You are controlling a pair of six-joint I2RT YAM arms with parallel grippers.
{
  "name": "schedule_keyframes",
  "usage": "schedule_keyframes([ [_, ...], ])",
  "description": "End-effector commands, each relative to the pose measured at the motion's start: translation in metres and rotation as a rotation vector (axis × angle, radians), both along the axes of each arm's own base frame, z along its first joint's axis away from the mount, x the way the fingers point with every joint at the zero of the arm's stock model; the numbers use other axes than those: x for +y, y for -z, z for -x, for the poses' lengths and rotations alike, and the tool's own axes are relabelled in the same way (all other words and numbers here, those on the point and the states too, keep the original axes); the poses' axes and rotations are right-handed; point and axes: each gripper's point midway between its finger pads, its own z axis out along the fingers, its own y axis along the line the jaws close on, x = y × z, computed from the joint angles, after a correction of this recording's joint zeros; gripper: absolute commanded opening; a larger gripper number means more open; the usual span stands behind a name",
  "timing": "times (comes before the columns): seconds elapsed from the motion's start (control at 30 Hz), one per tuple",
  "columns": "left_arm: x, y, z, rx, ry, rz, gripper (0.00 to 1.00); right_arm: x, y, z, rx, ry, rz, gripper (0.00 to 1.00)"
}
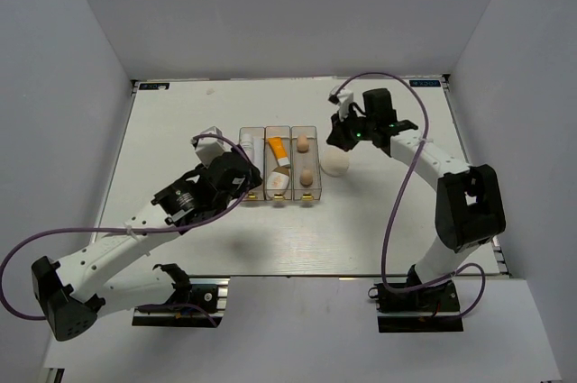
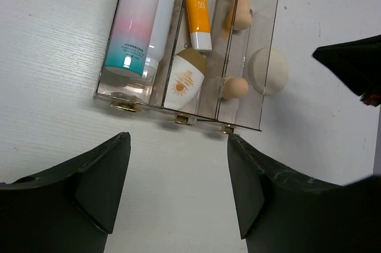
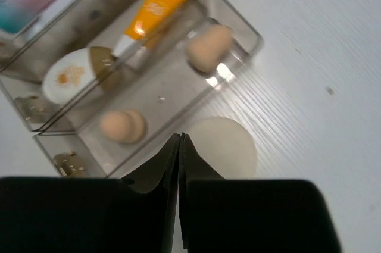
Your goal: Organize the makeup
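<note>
In the top view, a cream round puff (image 1: 335, 160) is being shown lying flat on the white counter (image 1: 171, 131), just right of three clear narrow rectangular bins (image 1: 290, 144) at centre frame. The right end effector (image 1: 343, 138) is being held just above the puff in the frame. It is far nearer to it than the left end effector (image 1: 242, 177), which is being held at the bins' lower left.

In the left wrist view, the left end effector (image 2: 175, 187) is being held spread and empty at the bottom. The left bin is carrying a white bottle with pink band and blue base (image 2: 134, 21). The middle one is carrying an orange tube (image 2: 198, 9) and a white oval compact (image 2: 186, 77), and the right one two tan egg-shaped sponges (image 2: 240, 13).

In the right wrist view, the right end effector (image 3: 180, 158) is being held pressed together, with nothing seen between its fingers. The puff (image 3: 229, 146) is lying just right of the tips, close against the rightmost bin's wall. Being round, it is offering no long axis. It is being judged the only piece left outside.
</note>
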Motion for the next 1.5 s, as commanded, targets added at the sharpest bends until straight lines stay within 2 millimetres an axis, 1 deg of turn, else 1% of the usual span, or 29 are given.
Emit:
schedule_keyframes([
  [0.0,0.008,-0.001,0.003,-0.011,-0.028,0.014,0.76,-0.040,-0.007,-0.031,0.014,0.233,0.001,0.04],
  [0.03,0.008,0.000,0.003,-0.012,-0.026,0.014,0.76,-0.054,0.005,-0.035,0.059,0.269,0.012,0.02],
  [0.07,0.007,-0.001,0.003,-0.014,-0.026,0.018,0.76,-0.058,0.008,-0.035,0.080,0.272,0.015,0.02],
  [0.1,0.007,-0.001,0.002,-0.012,-0.024,0.015,0.76,-0.059,0.023,-0.030,0.142,0.267,0.028,0.04],
  [0.13,0.006,-0.001,0.002,-0.011,-0.023,0.016,0.76,-0.065,0.031,-0.030,0.177,0.273,0.030,0.09],
  [0.17,0.005,-0.001,0.001,-0.009,-0.019,0.014,0.76,-0.065,0.043,-0.031,0.218,0.263,0.036,0.13],
  [0.2,0.004,-0.002,0.001,-0.010,-0.017,0.014,0.76,-0.064,0.048,-0.028,0.244,0.246,0.040,0.17],
  [0.23,0.002,-0.001,0.000,-0.005,-0.015,0.008,0.76,-0.067,0.057,-0.023,0.294,0.244,0.054,0.27],
  [0.3,0.000,-0.002,-0.001,-0.005,-0.013,0.010,0.76,-0.066,0.069,-0.024,0.331,0.229,0.063,0.38],
  [0.37,0.000,-0.002,-0.002,-0.004,-0.012,0.005,0.76,-0.066,0.077,-0.025,0.344,0.223,0.074,0.42],
  [0.43,-0.002,-0.002,0.000,-0.002,-0.005,0.004,0.76,-0.067,0.085,-0.028,0.355,0.228,0.091,0.45],
  [0.47,-0.001,-0.003,0.000,-0.004,-0.006,0.004,0.76,-0.070,0.094,-0.029,0.373,0.238,0.102,0.46],
  [0.53,0.000,-0.004,0.001,-0.005,-0.009,0.007,0.76,-0.070,0.098,-0.033,0.381,0.240,0.116,0.46],
  [0.57,0.000,-0.004,0.001,-0.006,-0.010,0.007,0.76,-0.072,0.105,-0.033,0.398,0.244,0.122,0.47],
  [0.73,0.001,-0.005,0.001,-0.007,-0.012,0.004,0.76,-0.078,0.117,-0.034,0.402,0.257,0.155,0.46],
  [0.77,0.001,-0.005,0.001,-0.007,-0.013,0.005,0.76,-0.080,0.122,-0.033,0.410,0.262,0.165,0.46],
  [0.87,0.000,-0.004,0.000,-0.005,-0.012,0.002,0.76,-0.083,0.127,-0.031,0.416,0.269,0.183,0.45],
  [0.97,0.000,-0.004,0.000,-0.005,-0.010,0.002,0.76,-0.084,0.134,-0.027,0.431,0.265,0.189,0.40],
  [1.0,-0.001,-0.003,0.000,-0.004,-0.010,0.001,0.76,-0.082,0.134,-0.025,0.437,0.255,0.183,0.32],
  [1.03,-0.001,-0.003,0.000,-0.004,-0.010,0.001,0.76,-0.081,0.138,-0.022,0.451,0.249,0.182,0.27],
  [1.07,-0.001,-0.004,-0.001,-0.005,-0.009,0.001,0.76,-0.078,0.135,-0.021,0.458,0.237,0.160,0.14],
  [1.1,0.000,-0.004,0.000,-0.003,-0.010,0.000,0.76,-0.077,0.133,-0.021,0.458,0.228,0.148,0.07],
  [1.13,0.000,-0.005,0.000,-0.005,-0.011,0.000,0.76,-0.076,0.127,-0.022,0.453,0.223,0.133,0.01],
  [1.2,0.002,-0.005,0.001,-0.006,-0.015,-0.001,0.76,-0.074,0.115,-0.027,0.431,0.219,0.108,0.00],
  [1.3,0.004,-0.004,0.002,-0.006,-0.021,0.001,0.76,-0.076,0.085,-0.039,0.348,0.209,0.077,0.00],
  [1.37,0.004,-0.004,0.003,-0.008,-0.021,0.007,0.76,-0.077,0.055,-0.047,0.275,0.198,0.050,0.00],
  [1.4,0.005,-0.004,0.003,-0.011,-0.022,0.008,0.76,-0.075,0.047,-0.048,0.244,0.182,0.051,0.00],
  [1.43,0.004,-0.004,0.002,-0.011,-0.022,0.008,0.76,-0.074,0.030,-0.049,0.202,0.173,0.038,0.00],
  [1.47,0.004,-0.004,0.003,-0.010,-0.020,0.008,0.76,-0.073,0.019,-0.052,0.171,0.168,0.032,0.00],
])
